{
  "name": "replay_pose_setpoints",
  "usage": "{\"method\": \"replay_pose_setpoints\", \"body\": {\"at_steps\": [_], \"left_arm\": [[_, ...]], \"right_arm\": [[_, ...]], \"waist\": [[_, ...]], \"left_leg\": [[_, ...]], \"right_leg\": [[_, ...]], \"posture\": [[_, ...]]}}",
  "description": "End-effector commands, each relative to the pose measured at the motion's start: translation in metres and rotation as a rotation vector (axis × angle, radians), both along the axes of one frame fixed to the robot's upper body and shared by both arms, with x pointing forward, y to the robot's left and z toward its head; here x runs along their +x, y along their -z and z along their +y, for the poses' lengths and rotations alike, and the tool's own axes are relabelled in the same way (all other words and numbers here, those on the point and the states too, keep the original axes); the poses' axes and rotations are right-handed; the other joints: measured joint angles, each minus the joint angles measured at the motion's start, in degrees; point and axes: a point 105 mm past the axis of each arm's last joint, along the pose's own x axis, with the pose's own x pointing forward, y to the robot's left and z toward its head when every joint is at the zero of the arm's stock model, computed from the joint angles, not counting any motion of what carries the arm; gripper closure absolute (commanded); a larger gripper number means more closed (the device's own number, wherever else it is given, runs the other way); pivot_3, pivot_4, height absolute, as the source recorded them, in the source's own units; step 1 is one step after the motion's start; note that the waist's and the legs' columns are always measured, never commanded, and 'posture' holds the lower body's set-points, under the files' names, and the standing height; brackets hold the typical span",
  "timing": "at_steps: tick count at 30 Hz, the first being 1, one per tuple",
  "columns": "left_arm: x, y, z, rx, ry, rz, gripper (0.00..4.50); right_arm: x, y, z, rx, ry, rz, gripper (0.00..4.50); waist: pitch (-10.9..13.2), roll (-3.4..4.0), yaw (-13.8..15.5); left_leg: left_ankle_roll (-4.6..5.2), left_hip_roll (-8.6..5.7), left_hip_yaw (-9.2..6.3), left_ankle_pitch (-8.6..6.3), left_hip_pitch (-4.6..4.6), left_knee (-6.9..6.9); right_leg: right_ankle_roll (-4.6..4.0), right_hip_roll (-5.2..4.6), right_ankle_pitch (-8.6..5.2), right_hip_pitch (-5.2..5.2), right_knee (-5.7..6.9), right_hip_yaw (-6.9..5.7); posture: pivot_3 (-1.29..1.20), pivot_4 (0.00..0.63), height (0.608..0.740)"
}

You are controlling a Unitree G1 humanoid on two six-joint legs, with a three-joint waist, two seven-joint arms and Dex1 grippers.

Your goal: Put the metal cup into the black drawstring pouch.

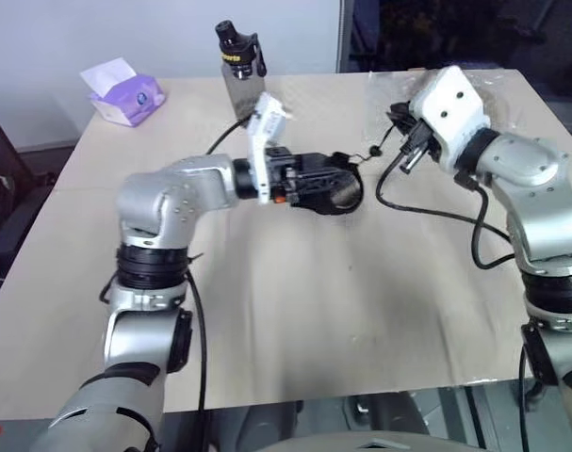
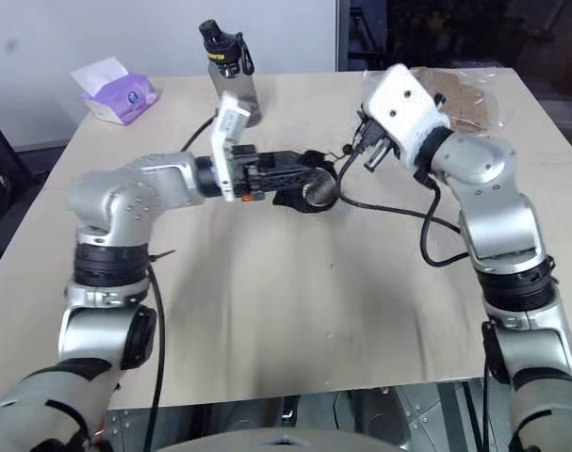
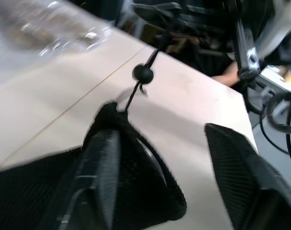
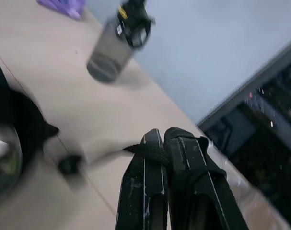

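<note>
Sitting in pouch (image 2: 300,193) mouth: cup (image 2: 320,191). Left gripper (image 1: 337,188) spread around pouch; right gripper (image 4: 165,143) pinching cord (image 3: 144,76).

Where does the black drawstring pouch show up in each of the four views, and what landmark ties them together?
Left eye view: black drawstring pouch mid-table, at the left hand.
Right eye view: centre of picture, just before the grey bottle.
Left wrist view: dark fabric over one finger, its cord and bead running away across the table.
Right wrist view: blurred dark mass at the picture's left edge.
Shared landmark: the pouch's cord bead.
</note>
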Motion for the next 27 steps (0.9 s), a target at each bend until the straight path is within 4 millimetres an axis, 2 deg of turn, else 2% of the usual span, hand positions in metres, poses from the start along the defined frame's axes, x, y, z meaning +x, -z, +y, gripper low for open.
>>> {"method": "replay_pose_setpoints", "body": {"at_steps": [1,4,10,12,13,14,16,17,21,27], "left_arm": [[-0.003,-0.015,-0.022,-0.013,0.062,-0.137,1.84],[-0.001,-0.008,-0.025,0.02,0.074,-0.127,1.84],[0.013,0.006,-0.006,0.091,0.007,-0.108,1.84],[0.028,0.03,0.007,0.251,-0.087,-0.07,1.84],[0.032,0.034,0.012,0.304,-0.116,-0.124,1.84],[0.032,0.025,0.011,0.258,-0.115,-0.119,1.84],[0.023,-0.009,-0.001,0.08,-0.062,-0.139,1.84],[0.016,-0.02,-0.008,0.024,-0.021,-0.139,1.84],[0.006,-0.029,-0.029,-0.031,0.044,-0.17,1.84],[0.006,-0.045,-0.045,-0.092,0.051,-0.207,1.84]], "right_arm": [[-0.015,-0.019,0.005,-0.049,-0.018,-0.055,4.5],[-0.018,-0.024,0.005,-0.051,-0.011,-0.061,4.5],[-0.023,-0.049,-0.002,0.001,0.023,-0.106,4.5],[-0.024,-0.058,-0.003,0.02,0.031,-0.126,4.5],[-0.025,-0.061,-0.004,0.024,0.035,-0.134,4.5],[-0.026,-0.063,-0.004,0.026,0.036,-0.139,4.5],[-0.027,-0.065,-0.004,0.03,0.03,-0.139,4.5],[-0.027,-0.064,-0.002,0.029,0.023,-0.137,4.5],[-0.028,-0.059,0.004,0.018,-0.007,-0.12,4.5],[-0.03,-0.057,0.008,0.006,-0.023,-0.112,4.5]], "waist": [[0.0,-0.01,0.1],[0.0,-0.01,-0.1],[0.0,-0.01,-0.5],[0.0,-0.01,-0.4],[0.0,0.0,-0.4],[0.0,0.0,-0.4],[0.0,-0.01,-0.2],[0.0,-0.01,0.1],[0.0,-0.01,0.7],[0.0,-0.01,0.7]], "left_leg": [[0.02,-0.01,0.01,0.0,-0.01,0.01],[0.05,0.0,0.04,-0.02,-0.01,0.03],[0.07,0.04,0.04,-0.03,0.0,0.02],[0.07,0.03,0.03,-0.03,0.0,0.02],[0.09,0.02,0.02,-0.04,-0.01,0.02],[0.1,0.01,0.04,-0.04,0.0,0.02],[0.11,0.0,0.01,-0.05,-0.04,0.02],[0.11,0.01,-0.01,-0.04,-0.07,0.04],[0.08,0.0,-0.03,-0.03,-0.16,0.11],[0.08,0.01,0.05,-0.03,-0.1,0.16]], "right_leg": [[0.0,0.02,0.0,0.0,0.0,0.0],[0.0,0.03,0.0,0.0,0.01,0.0],[0.0,0.09,0.0,-0.02,0.02,-0.01],[0.0,0.14,0.0,-0.02,0.02,-0.03],[0.0,0.18,0.0,-0.02,0.01,-0.05],[0.0,0.18,0.0,-0.01,0.01,-0.03],[0.0,0.18,0.0,-0.02,0.01,-0.05],[0.0,0.16,0.0,-0.02,-0.01,-0.08],[0.01,0.11,0.0,-0.03,-0.05,-0.1],[0.01,0.14,0.0,-0.02,0.04,-0.05]], "posture": [[0.0,0.15,0.74],[0.0,0.15,0.74],[0.0,0.15,0.74],[0.0,0.15,0.74],[0.0,0.15,0.74],[0.0,0.15,0.74],[0.0,0.15,0.74],[0.0,0.15,0.74],[0.0,0.15,0.74],[0.0,0.15,0.74]]}}
